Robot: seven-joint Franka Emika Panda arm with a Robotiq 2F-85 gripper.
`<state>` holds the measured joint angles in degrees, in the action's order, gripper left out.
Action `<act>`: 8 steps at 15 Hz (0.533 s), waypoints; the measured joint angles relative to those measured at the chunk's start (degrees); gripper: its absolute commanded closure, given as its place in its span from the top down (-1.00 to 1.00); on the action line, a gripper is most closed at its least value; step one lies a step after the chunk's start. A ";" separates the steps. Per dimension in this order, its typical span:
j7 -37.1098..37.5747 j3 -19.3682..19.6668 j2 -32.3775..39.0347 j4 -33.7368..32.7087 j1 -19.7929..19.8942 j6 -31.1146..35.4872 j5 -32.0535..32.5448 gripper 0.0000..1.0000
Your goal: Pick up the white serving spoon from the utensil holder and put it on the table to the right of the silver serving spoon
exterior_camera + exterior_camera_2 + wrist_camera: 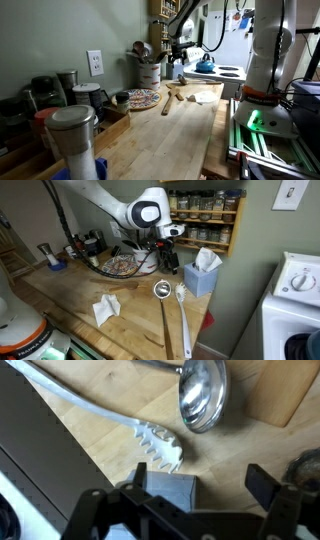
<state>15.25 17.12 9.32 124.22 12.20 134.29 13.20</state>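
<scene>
The white serving spoon (pixel 160 448), with a toothed head, lies flat on the wooden table (pixel 120 445). Its head is beside the bowl of the silver serving spoon (pixel 202 395). In an exterior view the two lie side by side, the silver spoon (pixel 162 288) and the white spoon (pixel 183 305), with their handles running toward the table's front edge. My gripper (pixel 200 485) is open and empty, a little above the table, just past the white spoon's head. It also shows in both exterior views (pixel 166 252) (pixel 178 55). The white utensil holder (pixel 150 72) stands by the wall with several utensils in it.
A blue tissue box (pixel 200 276) stands near the gripper by the wall. A crumpled white cloth (pixel 105 308) and a patterned plate (pixel 143 98) lie on the table. A steel canister (pixel 72 140) stands close to the camera. A blue kettle (pixel 205 65) sits on the stove.
</scene>
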 measured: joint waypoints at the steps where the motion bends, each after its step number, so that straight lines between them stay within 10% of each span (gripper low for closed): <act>1: -1.55 0.01 -2.75 1.39 0.30 -2.41 -0.87 1.00; 8: -13.64 -0.01 -25.54 14.18 2.28 -11.08 -5.25 1.00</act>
<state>1.60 17.11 -16.22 138.40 14.49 123.21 7.95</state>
